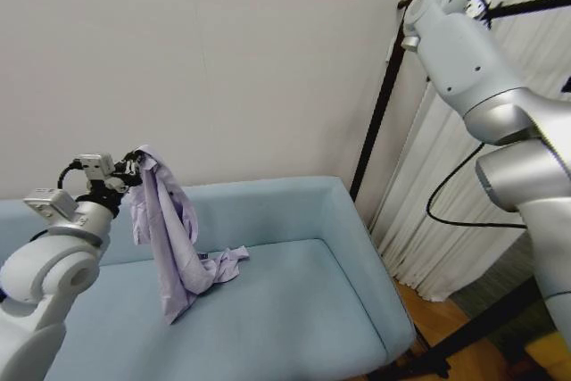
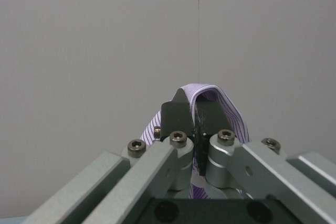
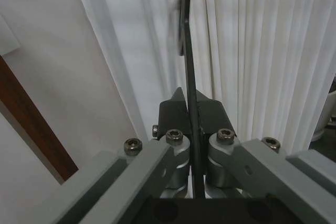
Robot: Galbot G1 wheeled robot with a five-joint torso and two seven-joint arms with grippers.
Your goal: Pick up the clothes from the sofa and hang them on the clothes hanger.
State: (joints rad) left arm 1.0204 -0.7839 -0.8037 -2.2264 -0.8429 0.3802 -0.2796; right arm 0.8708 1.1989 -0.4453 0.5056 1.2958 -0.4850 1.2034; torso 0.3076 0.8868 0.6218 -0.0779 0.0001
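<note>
Dangling from the left gripper [image 2: 198, 109], fingers pinched, the shirt [image 1: 167, 243] trails onto the sofa [image 1: 303, 310]. The right gripper [image 3: 192, 106] clamps the hanger, up rightward.

One purple striped shirt [image 1: 169, 238], pinched in the left gripper [image 2: 198, 109] and hanging below it; one pale blue sofa [image 1: 294, 310] under that gripper; one black clothes rack [image 1: 379, 109]; one black hanger, clamped by the right gripper [image 3: 193, 103]; two grippers, both closed

Lilac shirt [image 1: 165, 238] hanging — hem on sofa [image 1: 303, 310]; blk rack [image 1: 375, 122] R.
</note>
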